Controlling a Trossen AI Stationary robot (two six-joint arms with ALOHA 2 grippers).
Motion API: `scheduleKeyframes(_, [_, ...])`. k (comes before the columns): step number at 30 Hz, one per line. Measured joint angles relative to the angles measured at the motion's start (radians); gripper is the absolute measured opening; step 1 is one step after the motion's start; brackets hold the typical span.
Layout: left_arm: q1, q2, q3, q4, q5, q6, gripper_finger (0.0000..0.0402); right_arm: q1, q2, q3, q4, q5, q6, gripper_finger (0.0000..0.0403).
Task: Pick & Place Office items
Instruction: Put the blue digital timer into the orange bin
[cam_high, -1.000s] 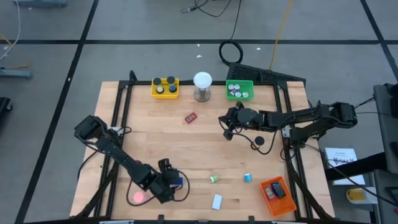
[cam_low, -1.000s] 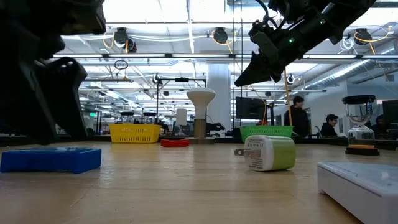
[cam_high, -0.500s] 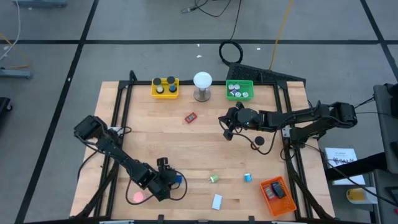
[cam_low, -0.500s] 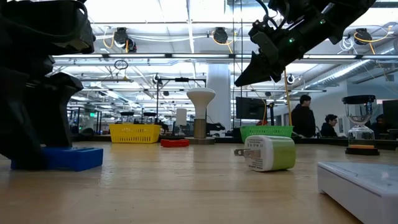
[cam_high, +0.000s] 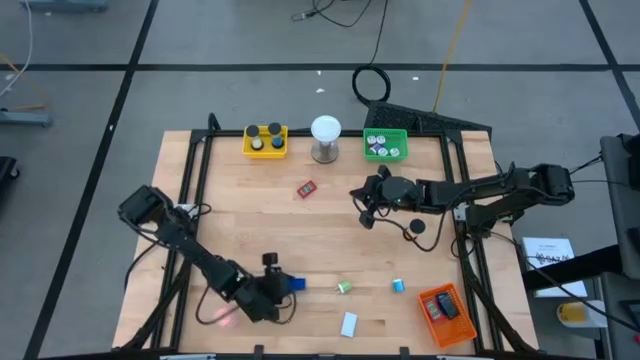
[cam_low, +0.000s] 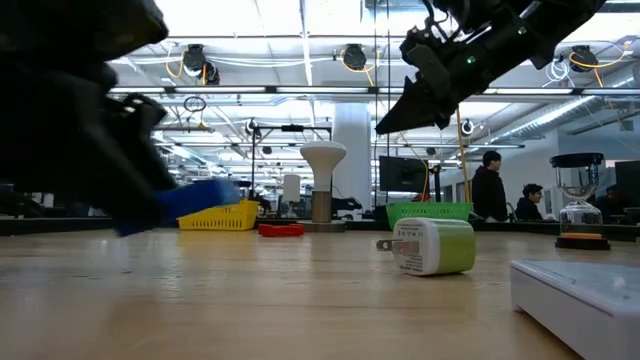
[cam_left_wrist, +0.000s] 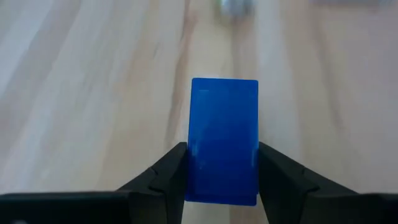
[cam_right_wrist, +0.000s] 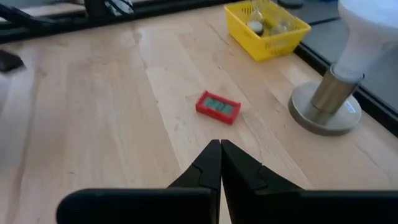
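A blue block (cam_left_wrist: 224, 137) hangs a little above the table near its front left, with my left gripper (cam_left_wrist: 222, 152) shut on it; the high view shows the block (cam_high: 292, 284) sticking out past the fingers. My right gripper (cam_right_wrist: 220, 158) hangs shut and empty above the middle right of the table (cam_high: 365, 214). Lying loose on the wood are a red item (cam_high: 306, 188), a green and white plug (cam_high: 343, 287), a small blue piece (cam_high: 398, 286) and a white block (cam_high: 348, 323). A pink disc (cam_high: 224, 316) is partly hidden under my left arm. My left gripper pinches the blue block by its two long sides (cam_left_wrist: 194, 163), near the end nearest the wrist, between its two fingers (cam_left_wrist: 171, 174). The fingers slant downward and run along the block, which sticks out ahead of them. In the low view the block (cam_low: 200, 203) is clear of the table and tilted.
A yellow tray (cam_high: 265, 141), a white ball on a metal stand (cam_high: 325, 138) and a green tray (cam_high: 385, 146) stand along the far edge. An orange tray (cam_high: 446, 314) sits at the near right corner. People stand in the room beyond.
My left gripper has come down over the blue block, turned at the wrist and taken hold of it. The block lay flat on the table before; now it is lifted clear and tilted, shifted slightly toward the table's right.
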Motion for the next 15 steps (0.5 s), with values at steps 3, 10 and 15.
scheduleKeyframes(3, [0.049, 0.0, -0.123, 0.368, 0.06, 0.126, 0.0157, 0.008, 0.011, 0.0, 0.054, 0.001, -0.013, 0.0004])
scheduleKeyframes(10, [0.231, 0.0, -0.418, 1.169, 0.232, 0.323, 0.0157, 0.015, 0.06, -0.064, 0.287, -0.001, -0.043, 0.0004])
scheduleKeyframes(15, [0.368, 0.0, -0.48, 1.515, 0.475, 0.439, 0.0157, 0.015, 0.124, -0.095, 0.459, -0.001, -0.041, 0.0014])
